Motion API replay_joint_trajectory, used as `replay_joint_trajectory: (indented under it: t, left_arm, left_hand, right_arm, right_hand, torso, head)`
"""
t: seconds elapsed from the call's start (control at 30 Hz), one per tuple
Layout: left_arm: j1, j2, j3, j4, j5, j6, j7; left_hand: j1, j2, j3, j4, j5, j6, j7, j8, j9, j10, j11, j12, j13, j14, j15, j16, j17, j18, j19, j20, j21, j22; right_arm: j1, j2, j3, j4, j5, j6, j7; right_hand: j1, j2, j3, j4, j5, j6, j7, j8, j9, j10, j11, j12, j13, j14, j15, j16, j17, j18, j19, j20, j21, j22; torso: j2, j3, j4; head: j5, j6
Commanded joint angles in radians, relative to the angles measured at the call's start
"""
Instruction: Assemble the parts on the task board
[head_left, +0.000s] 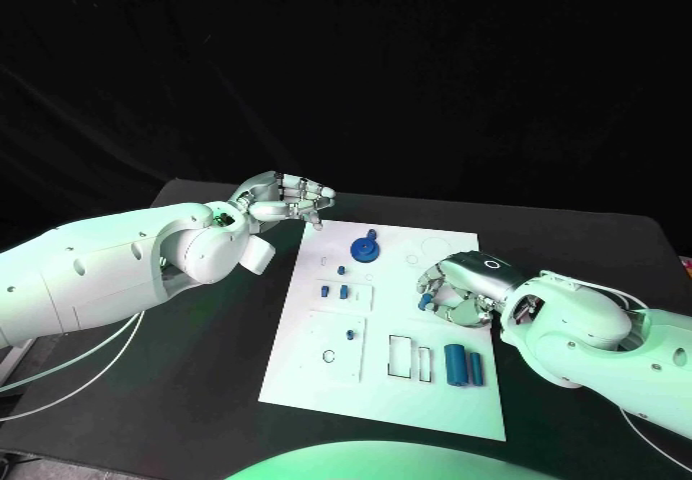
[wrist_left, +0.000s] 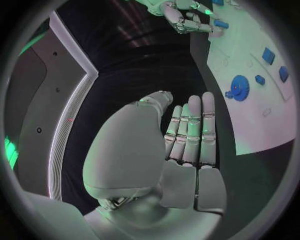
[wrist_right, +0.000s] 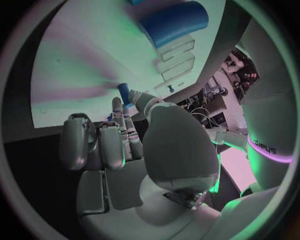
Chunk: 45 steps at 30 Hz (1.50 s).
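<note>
Blue peg (head_left: 427, 299) is sitting pinched in right hand (head_left: 459, 290) over white board (head_left: 378, 400); left hand (head_left: 286, 199) is hovering released, grasping nothing.

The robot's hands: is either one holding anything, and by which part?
The right hand pinches a small blue peg by its end; the left hand holds nothing.

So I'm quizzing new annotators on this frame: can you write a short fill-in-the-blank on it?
1. The right hand pinches a small ____ part.
2. The blue gear lies on the white task ____.
3. The left hand holds ____.
4. Two blue cylinders lie side by side near the board's ____ hand edge.

Missing words: blue; board; nothing; right
</note>
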Motion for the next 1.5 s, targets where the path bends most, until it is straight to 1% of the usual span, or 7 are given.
replay_joint_trajectory:
  t: [0.03,0.47,0.63,0.83,1.03,1.3,1.5]
  left_arm:
    - [0.001,0.001,0.001,0.004,-0.004,0.015,-0.005]
    - [0.001,-0.001,0.001,0.003,-0.004,0.014,-0.011]
    - [0.001,-0.002,0.001,0.002,-0.004,0.015,-0.014]
    - [0.001,-0.003,0.001,0.001,-0.004,0.015,-0.016]
    - [0.001,-0.003,0.001,-0.002,-0.004,0.015,-0.018]
    - [0.001,0.002,0.001,-0.007,-0.004,0.019,-0.020]
    - [0.001,0.005,0.001,-0.009,-0.004,0.021,-0.019]
  left_hand:
    - [0.004,0.003,-0.001,-0.006,0.002,-0.007,0.008,-0.003,-0.002,-0.006,0.001,0.002,-0.001,-0.002,0.000,-0.007,-0.001,0.012,-0.002,0.001,-0.004,-0.001]
    - [0.004,0.004,0.000,-0.006,0.002,-0.007,0.008,-0.003,-0.002,-0.006,0.001,0.003,-0.001,-0.002,0.000,-0.007,-0.002,0.012,-0.002,0.001,-0.004,0.000]
    - [0.004,0.004,0.000,-0.006,0.002,-0.007,0.008,-0.003,-0.002,-0.006,0.001,0.003,-0.001,-0.002,0.000,-0.007,-0.002,0.012,-0.002,0.001,-0.004,0.000]
    - [0.005,0.005,0.000,-0.007,0.002,-0.007,0.009,-0.003,-0.002,-0.006,0.001,0.003,-0.002,-0.003,0.000,-0.008,-0.002,0.012,-0.002,0.001,-0.004,0.000]
    - [0.005,0.005,0.000,-0.007,0.002,-0.007,0.009,-0.003,-0.002,-0.006,0.001,0.003,-0.002,-0.003,0.000,-0.008,-0.002,0.012,-0.002,0.001,-0.004,0.000]
    - [0.005,0.005,0.000,-0.007,0.002,-0.007,0.009,-0.003,-0.002,-0.006,0.001,0.004,-0.002,-0.003,0.000,-0.008,-0.003,0.012,-0.002,0.001,-0.004,0.000]
    - [0.004,0.005,0.000,-0.008,0.002,-0.007,0.009,-0.003,-0.002,-0.007,0.001,0.004,-0.002,-0.003,0.001,-0.009,-0.003,0.012,-0.002,0.001,-0.004,0.000]
  right_arm:
    - [-0.002,0.005,0.000,-0.001,-0.002,0.021,0.002]
    - [-0.006,0.016,0.000,-0.011,-0.001,0.025,-0.003]
    - [-0.008,0.015,0.000,-0.010,-0.012,-0.029,-0.022]
    - [-0.008,0.008,0.000,0.001,-0.011,-0.065,-0.034]
    - [0.000,-0.008,0.004,0.031,0.012,-0.086,-0.035]
    - [0.031,-0.034,0.011,0.093,0.060,-0.116,-0.027]
    - [0.040,-0.014,0.013,0.131,0.093,-0.130,-0.011]
  right_hand:
    - [0.007,0.006,0.008,0.001,-0.007,0.011,0.000,0.007,0.002,0.011,-0.001,0.006,-0.001,0.024,-0.007,0.004,0.002,-0.009,0.009,0.001,0.008,0.151]
    - [0.020,0.021,0.030,0.007,-0.030,0.057,-0.007,0.031,0.012,0.035,-0.008,0.002,-0.004,0.027,-0.013,0.010,0.010,-0.012,0.016,-0.005,0.024,0.159]
    - [0.045,0.059,0.069,0.003,-0.095,0.087,-0.014,0.050,0.023,0.063,-0.015,-0.004,-0.006,0.027,-0.019,0.012,0.012,-0.016,0.024,-0.010,0.042,0.169]
    - [0.048,0.066,0.077,0.002,-0.102,0.099,-0.019,0.062,0.032,0.077,-0.019,-0.007,-0.005,0.028,-0.022,0.012,0.013,-0.016,0.026,-0.013,0.046,0.171]
    - [0.044,0.062,0.077,0.003,-0.107,0.100,-0.019,0.064,0.034,0.078,-0.019,-0.011,-0.006,0.028,-0.022,0.013,0.013,-0.016,0.026,-0.013,0.046,0.172]
    - [0.041,0.058,0.075,0.004,-0.109,0.099,-0.019,0.065,0.036,0.077,-0.019,-0.014,-0.007,0.028,-0.022,0.013,0.014,-0.017,0.028,-0.014,0.049,0.173]
    - [0.027,0.042,0.069,0.010,-0.094,0.096,-0.018,0.066,0.039,0.081,-0.018,-0.022,-0.008,0.029,-0.022,0.014,0.016,-0.018,0.030,-0.014,0.054,0.176]
  torso:
    - [0.000,0.0005,-0.0004]
    - [0.000,0.0003,-0.0003]
    - [-0.001,0.0001,0.0001]
    - [-0.001,0.0002,0.0009]
    - [-0.002,-0.0003,-0.0012]
    - [-0.003,-0.0009,0.0003]
    - [-0.002,-0.0008,-0.0006]
  head:
    - [0.001,-0.002]
    - [0.000,-0.004]
    - [-0.001,-0.007]
    - [0.000,-0.009]
    - [0.001,-0.008]
    - [-0.001,-0.006]
    - [0.006,-0.009]
